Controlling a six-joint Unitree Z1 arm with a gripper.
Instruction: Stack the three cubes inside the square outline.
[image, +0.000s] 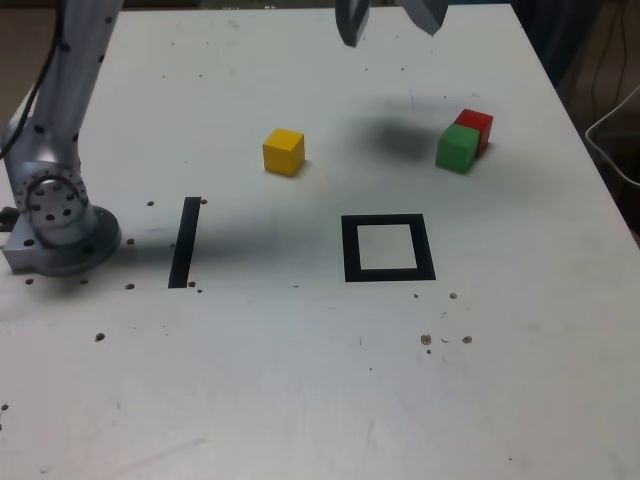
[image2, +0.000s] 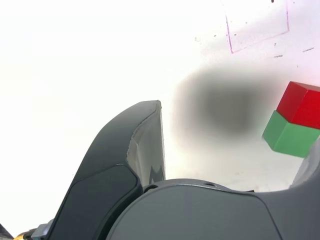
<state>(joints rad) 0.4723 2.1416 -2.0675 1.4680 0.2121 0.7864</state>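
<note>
In the exterior view a yellow cube (image: 283, 152) sits alone on the white table. At the exterior view's right a green cube (image: 456, 148) touches a red cube (image: 474, 127) just behind it. The square outline (image: 387, 248) of black tape lies in front of them with nothing inside. My gripper (image: 392, 20) hangs open high above the table, over the space between the yellow and green cubes, with nothing between its fingers. In the wrist view the green cube (image2: 290, 135) and red cube (image2: 301, 104) show beside one dark finger (image2: 135, 145).
The arm's grey base (image: 55, 215) stands at the exterior view's left. A straight black tape strip (image: 185, 241) lies beside it. The table's edge (image: 590, 150) runs to the right of the red and green cubes at the exterior view's right. Small dark specks dot the tabletop.
</note>
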